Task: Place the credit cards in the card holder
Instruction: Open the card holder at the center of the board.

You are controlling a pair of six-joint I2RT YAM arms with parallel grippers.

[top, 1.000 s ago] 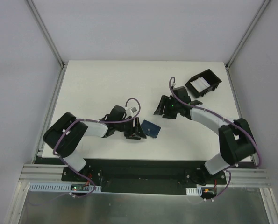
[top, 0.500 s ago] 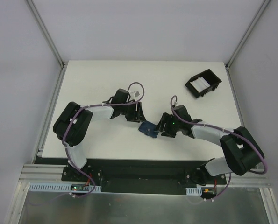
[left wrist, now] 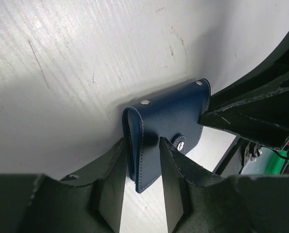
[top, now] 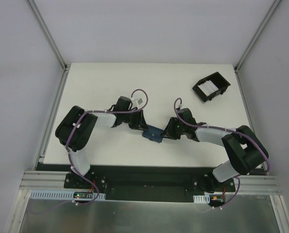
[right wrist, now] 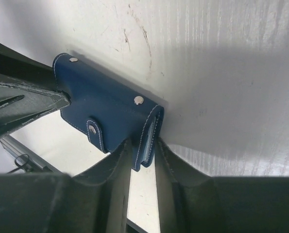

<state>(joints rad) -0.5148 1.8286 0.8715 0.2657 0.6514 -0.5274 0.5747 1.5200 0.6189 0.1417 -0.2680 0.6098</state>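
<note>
The card holder (top: 154, 133), a dark navy wallet folded shut with its snap tab fastened, sits mid-table between both arms. My left gripper (top: 144, 128) is closing on its left end; in the left wrist view the fingers (left wrist: 142, 145) close around the folded edge of the card holder (left wrist: 168, 119). From the other side my right gripper (top: 166, 131) is nearly shut on the opposite end, where the jaws (right wrist: 143, 145) close on the card holder (right wrist: 98, 109) with pale blue pockets showing. The whitish credit cards (top: 209, 87) lie in a black tray.
The black square tray (top: 222, 89) with raised walls stands at the back right of the white table (top: 100, 82). Metal frame posts rise at the back corners. Each wrist view shows the other arm's dark fingers across the holder.
The right arm came down from beside the holder onto it, and the left gripper came back onto its left end. Both grippers are closing on it.
</note>
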